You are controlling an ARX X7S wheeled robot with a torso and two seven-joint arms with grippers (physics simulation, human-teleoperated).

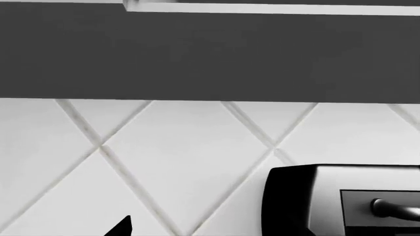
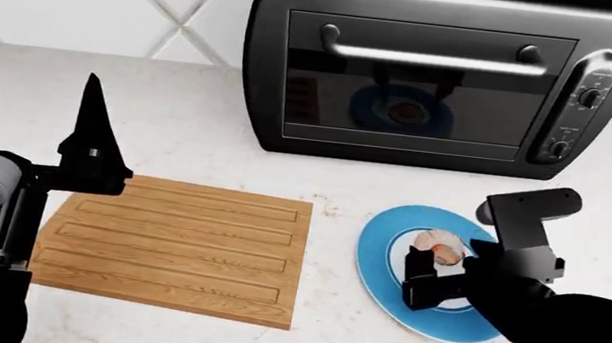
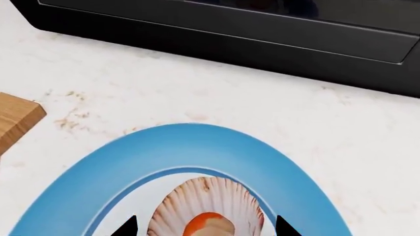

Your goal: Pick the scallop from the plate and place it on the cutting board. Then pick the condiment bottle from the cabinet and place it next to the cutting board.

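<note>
The scallop (image 2: 438, 246) lies on the white centre of the blue-rimmed plate (image 2: 378, 260), which sits on the pale speckled counter (image 2: 206, 144) in front of the toaster oven (image 2: 442, 75) and to the right of the cutting board (image 2: 179, 243). The plate and the board are near each other but apart, with bare counter between them.

The right claw (image 2: 432, 270) is low over the plate, right at the scallop. In the right wrist view its two dark fingertips (image 3: 125, 227) show at the lower edge, one on each side of the shell (image 3: 208, 209), with a little gap between each tip and the shell's ribbed edge. So the jaws stand open, a bit wider than the shell, straddling it, and they hold nothing. The orange-pink middle of the shell faces up. A corner of the board (image 3: 16, 118) shows at the side of that view, well clear of the plate rim (image 3: 196, 142).

The left claw (image 2: 27, 121) is raised above the near left corner of the board, its two black pointed fingers (image 2: 92, 128) spread wide and upright, empty. Its wrist camera looks at the white diamond-tiled wall (image 1: 184, 157) and a corner of the oven (image 1: 328, 196), with a dark band above.

The bottle is not visible in any view.
</note>
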